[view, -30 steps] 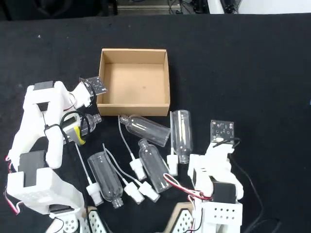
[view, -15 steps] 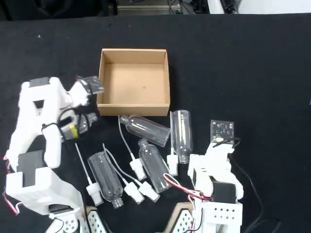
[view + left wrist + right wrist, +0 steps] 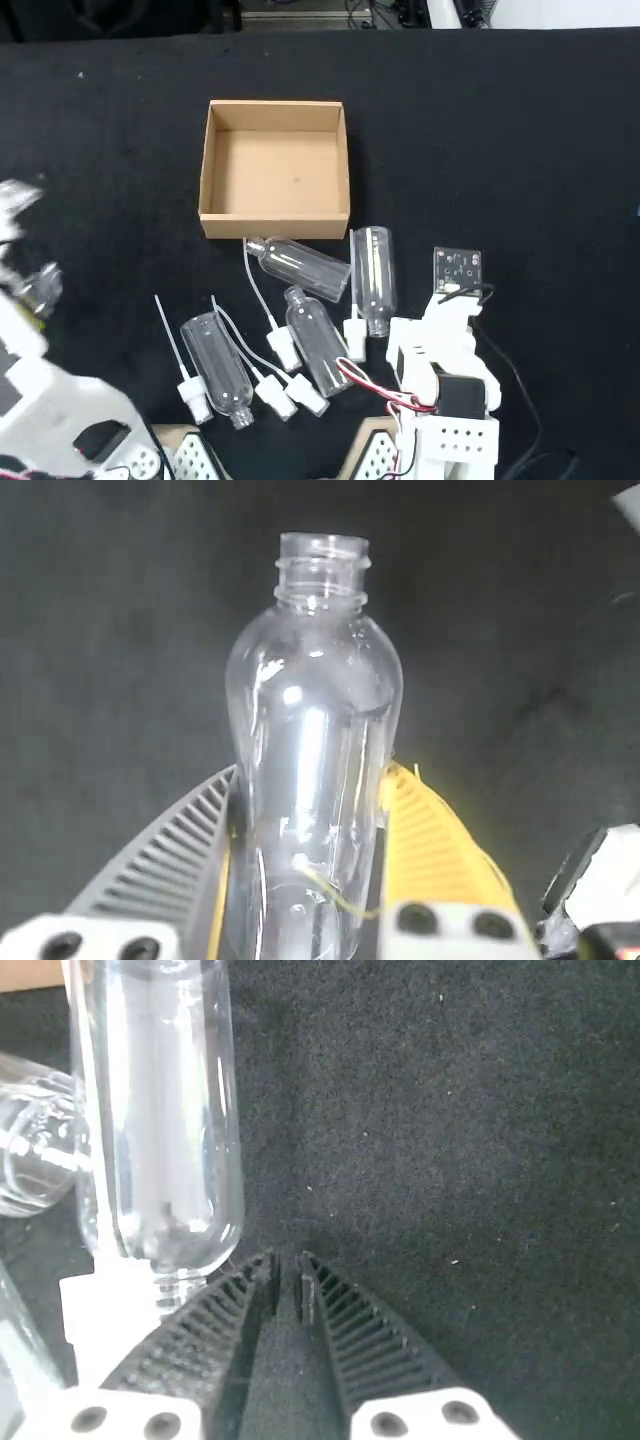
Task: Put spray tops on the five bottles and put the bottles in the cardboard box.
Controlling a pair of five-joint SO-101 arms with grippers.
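Observation:
My left gripper point(image 3: 310, 810) is shut on a clear, capless bottle point(image 3: 315, 710), whose open neck points away from the wrist. In the high view that arm and its bottle point(image 3: 42, 285) are at the table's far left edge. Three more clear bottles point(image 3: 297, 265) point(image 3: 318, 340) point(image 3: 218, 368) and a fourth point(image 3: 372, 270) lie in front of the empty cardboard box point(image 3: 275, 226). White spray tops with long tubes point(image 3: 195, 395) point(image 3: 283, 348) lie among them. My right gripper point(image 3: 287, 1270) is shut on nothing, low over the cloth beside a bottle's neck point(image 3: 160, 1110).
Black cloth covers the table point(image 3: 520, 150). The right arm's base point(image 3: 445, 400) stands at the front edge. Another spray top point(image 3: 272, 393) lies between the front bottles. Bare cloth stretches to the right of and behind the box.
The left arm has swung from beside the box's left wall out to the table's far left edge, carrying the bottle. The right arm has stayed still.

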